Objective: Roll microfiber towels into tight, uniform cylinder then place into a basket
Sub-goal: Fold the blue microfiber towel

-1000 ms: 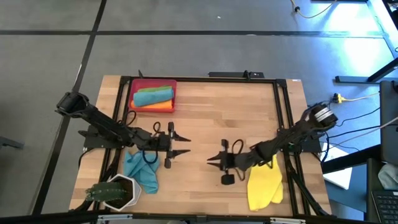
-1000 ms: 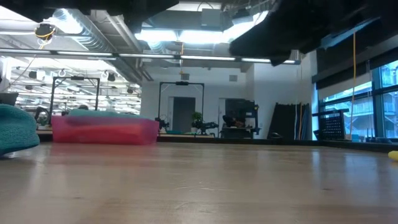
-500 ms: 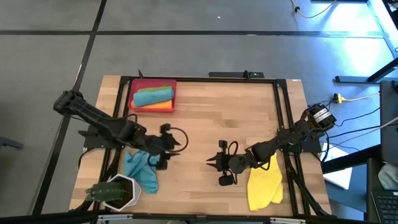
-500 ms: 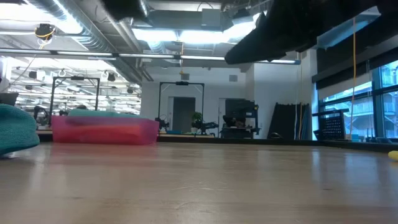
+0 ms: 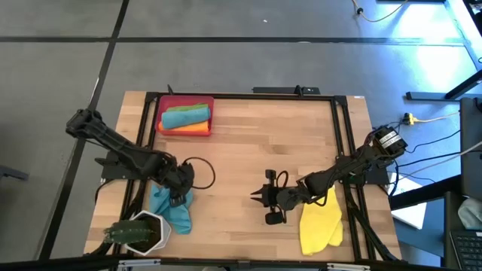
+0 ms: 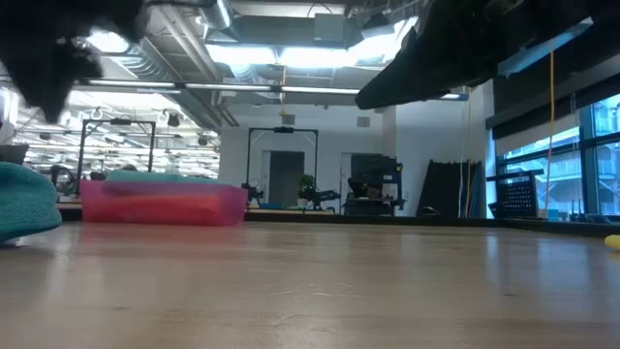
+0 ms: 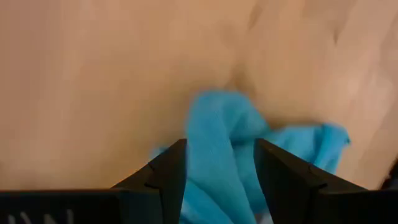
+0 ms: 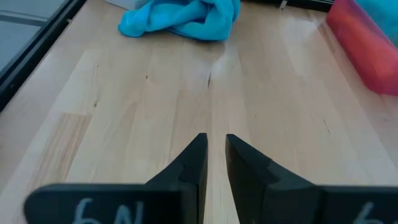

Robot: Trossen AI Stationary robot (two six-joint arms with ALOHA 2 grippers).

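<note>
One teal-blue towel (image 5: 172,210) crumpled, loose; left end effector (image 7: 219,163) parted above it; right end effector (image 8: 214,155) narrow.

wood bench (image 5: 248,143) in a black frame (image 5: 241,95), on grey floor (image 5: 226,45) crossed by dark lines. open ceiling with ducts (image 6: 145,48) and strip lights (image 6: 262,53). white back wall (image 6: 426,155), dark-framed doorway (image 6: 283,165) in the middle, windows (image 6: 581,145) at the right, black panels (image 6: 450,189) leaning near them. cables (image 5: 429,154) on the floor right of the bench.
</note>
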